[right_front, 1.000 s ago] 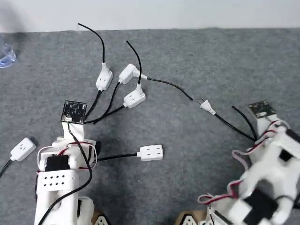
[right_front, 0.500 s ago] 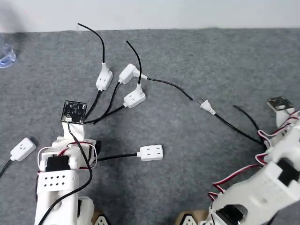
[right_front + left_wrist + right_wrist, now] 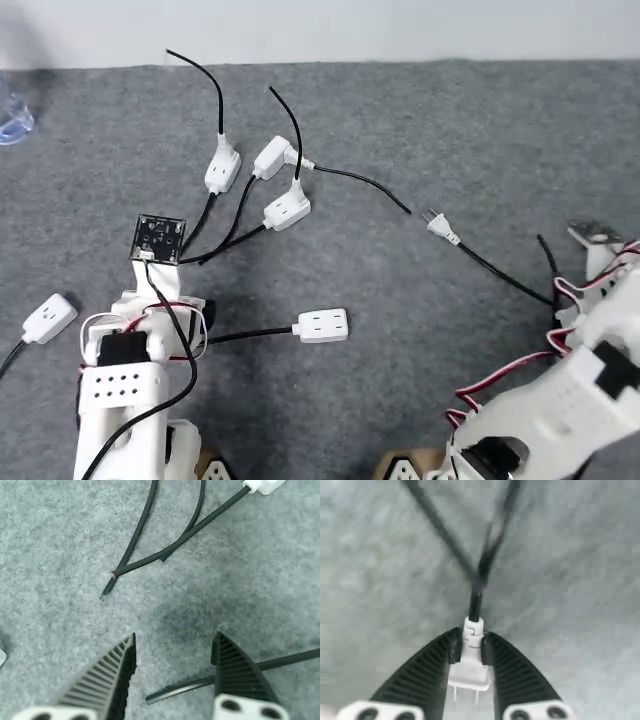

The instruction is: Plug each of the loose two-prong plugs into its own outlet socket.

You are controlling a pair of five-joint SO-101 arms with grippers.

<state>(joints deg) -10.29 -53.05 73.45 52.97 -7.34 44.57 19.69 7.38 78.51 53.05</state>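
Clamping a white two-prong plug (image 3: pixel 469 672) by its flanks, the right gripper (image 3: pixel 470 637) had both ribbed black fingers (image 3: pixel 427 670) pressed tight against the plug's body. The two metal prongs pointed back toward the wrist camera, and the black cable (image 3: pixel 474 605) led away over the grey tabletop (image 3: pixel 580 580). The right wrist view gave that hold close up, while the high view gave the layout. There the right arm (image 3: pixel 575 400) stood over the near right corner, and a second plug (image 3: pixel 440 227) lay loose right of the middle, prongs toward the far left, its cable trailing off toward that arm. An outlet socket (image 3: pixel 322 324) lay face up near the middle, a little to the right of the left arm (image 3: pixel 125 380), and another socket (image 3: pixel 48 317) lay at the left edge. Three white connector bodies (image 3: pixel 272 157) clustered toward the far left, each with black cable; whether they were fully seated pairs could not be told. The left wrist view showed the left gripper (image 3: pixel 175 639) with its fingers spread apart above the tabletop, near the cut cable ends (image 3: pixel 106 591).
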